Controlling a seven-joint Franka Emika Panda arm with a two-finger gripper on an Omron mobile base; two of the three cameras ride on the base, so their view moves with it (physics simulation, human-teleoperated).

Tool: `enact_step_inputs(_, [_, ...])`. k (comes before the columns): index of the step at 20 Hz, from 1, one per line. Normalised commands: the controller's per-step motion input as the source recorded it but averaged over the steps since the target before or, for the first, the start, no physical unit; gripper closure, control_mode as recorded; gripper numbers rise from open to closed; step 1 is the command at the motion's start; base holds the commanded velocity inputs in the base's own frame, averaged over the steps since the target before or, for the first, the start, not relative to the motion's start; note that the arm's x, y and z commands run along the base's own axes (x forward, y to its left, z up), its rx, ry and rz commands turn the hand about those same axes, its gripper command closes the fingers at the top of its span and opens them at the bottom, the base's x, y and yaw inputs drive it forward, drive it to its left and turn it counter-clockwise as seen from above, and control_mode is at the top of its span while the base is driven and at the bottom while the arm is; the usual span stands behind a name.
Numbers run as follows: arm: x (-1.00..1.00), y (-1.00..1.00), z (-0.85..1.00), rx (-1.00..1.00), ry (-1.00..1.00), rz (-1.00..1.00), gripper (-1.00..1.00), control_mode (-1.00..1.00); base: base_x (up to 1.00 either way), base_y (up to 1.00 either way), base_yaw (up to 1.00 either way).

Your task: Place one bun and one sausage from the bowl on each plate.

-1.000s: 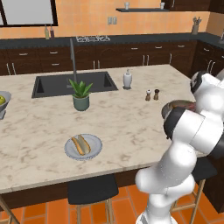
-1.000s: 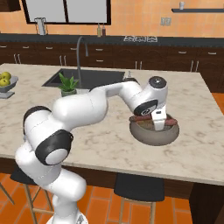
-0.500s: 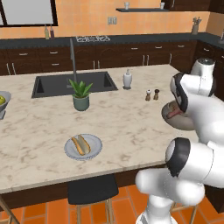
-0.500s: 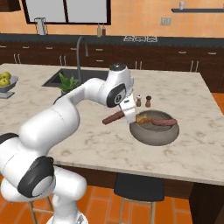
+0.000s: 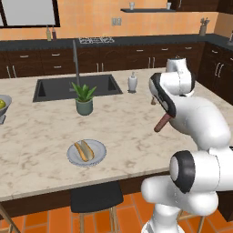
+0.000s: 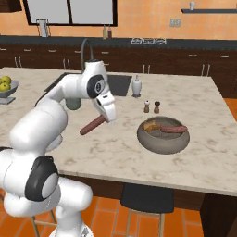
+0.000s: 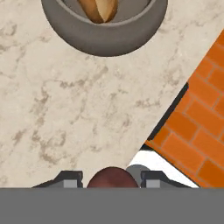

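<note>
Sausage (image 6: 93, 125), reddish-brown and long, is held clamped between the gripper (image 6: 110, 120) fingers above the marble counter (image 6: 106, 148), lifted clear of the bowl (image 6: 163, 137) where the hand was working a second ago; the arm has since been swung leftward across the island, away from the bowl. The long axis of the held sausage is tilted, its free end pointing down and left in the right base view, its upper end pinched at the gripper. In the hand view, its rounded end (image 7: 113, 177) is seen between the two fingertips (image 7: 69, 179).

A second sausage (image 6: 174, 129) and a bun (image 6: 151, 125) are left in the bowl, to the right of the gripper. A plate (image 5: 87, 152) already carrying a bun lies near the front edge, well to the left. Salt and pepper shakers (image 6: 152, 106) and a white dispenser (image 6: 136, 86) stand beyond the bowl; a potted plant (image 5: 84, 98) stands by the sink (image 5: 73, 87).
</note>
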Motion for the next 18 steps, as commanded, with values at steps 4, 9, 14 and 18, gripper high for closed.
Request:
enact_step_inputs(4, [0.19,1.0,-0.12,0.0,0.22,0.2,1.0,-1.0,0.0,0.0,0.0])
enact_step_inputs(9, [0.0,0.88,-0.29,0.05,0.03,0.3,1.0,-1.0,0.0,0.0,0.0])
enact_step_inputs(14, [0.01,0.71,-0.44,0.2,-0.13,0.38,1.0,-1.0,0.0,0.0,0.0])
enact_step_inputs(18, [0.34,0.78,-0.38,0.16,-0.13,0.26,1.0,-1.0,0.0,0.0,0.0])
